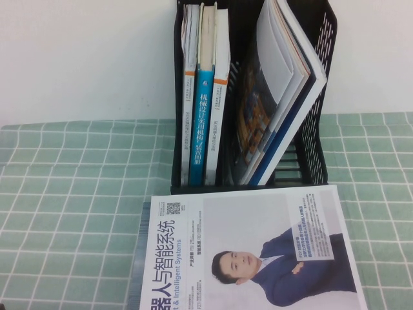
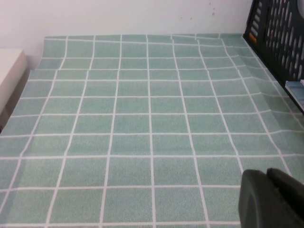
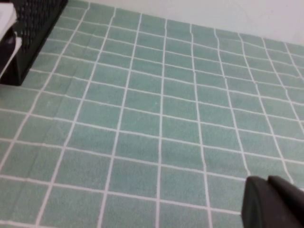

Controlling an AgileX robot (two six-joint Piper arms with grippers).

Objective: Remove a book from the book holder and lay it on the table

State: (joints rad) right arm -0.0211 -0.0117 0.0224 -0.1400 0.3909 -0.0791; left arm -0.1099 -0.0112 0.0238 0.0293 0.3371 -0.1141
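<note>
So the job looked pretty much done here: the book (image 1: 258, 252) with the blue-suited guy on the cover was lying flat on the green-grid counter (image 1: 71, 194), face up, just in front of the black book holder (image 1: 316, 155) and out of it completely. The holder had a blue-spined book (image 1: 203, 116) upright on its left side and some magazines (image 1: 284, 90) leaning on the right. Neither arm showed from above. The left tool (image 2: 270, 199) hung over bare cloth near the holder's side, closed and empty. The right tool (image 3: 273, 204) was pressed together, empty, over bare cloth too. Nothing obvious left except parking.
</note>
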